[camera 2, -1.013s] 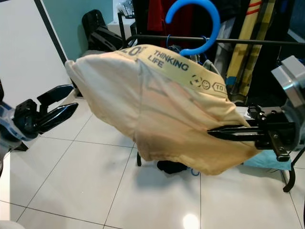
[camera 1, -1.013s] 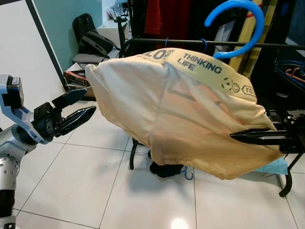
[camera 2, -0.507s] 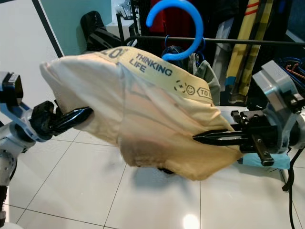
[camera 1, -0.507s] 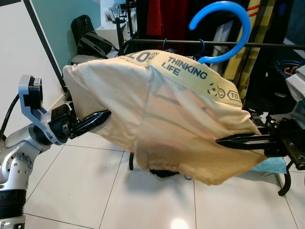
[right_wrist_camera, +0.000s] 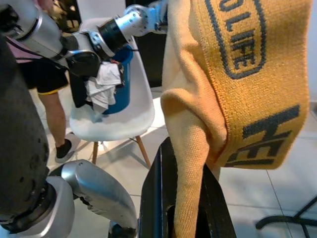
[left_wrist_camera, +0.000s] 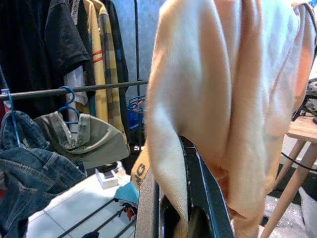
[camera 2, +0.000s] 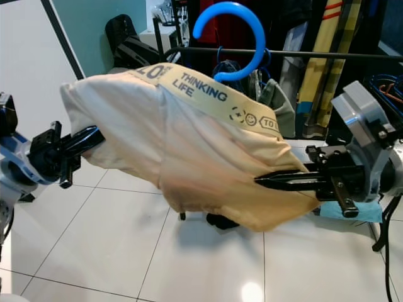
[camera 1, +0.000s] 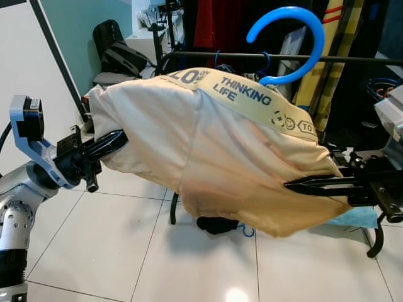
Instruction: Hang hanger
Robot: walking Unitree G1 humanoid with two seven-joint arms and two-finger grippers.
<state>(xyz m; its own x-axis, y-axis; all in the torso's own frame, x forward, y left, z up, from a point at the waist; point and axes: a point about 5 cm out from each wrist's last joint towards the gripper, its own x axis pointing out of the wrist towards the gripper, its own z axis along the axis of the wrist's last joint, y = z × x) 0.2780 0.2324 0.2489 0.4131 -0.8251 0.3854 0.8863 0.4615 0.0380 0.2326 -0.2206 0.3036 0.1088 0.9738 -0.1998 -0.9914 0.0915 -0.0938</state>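
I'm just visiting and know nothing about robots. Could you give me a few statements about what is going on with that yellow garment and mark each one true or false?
1. Both grippers pinch the cream garment. True: the left gripper holds one end and the right gripper the other.
2. The blue hanger hook is already over the black rail. False: it stands in front of the rail, not yet hooked on.
3. The printed band reads THINKING LIFE. True.
4. The garment lies on the floor. False: it is held in the air above the white tiles.
5. A green cap hangs from the rail. True, seen in the left wrist view.
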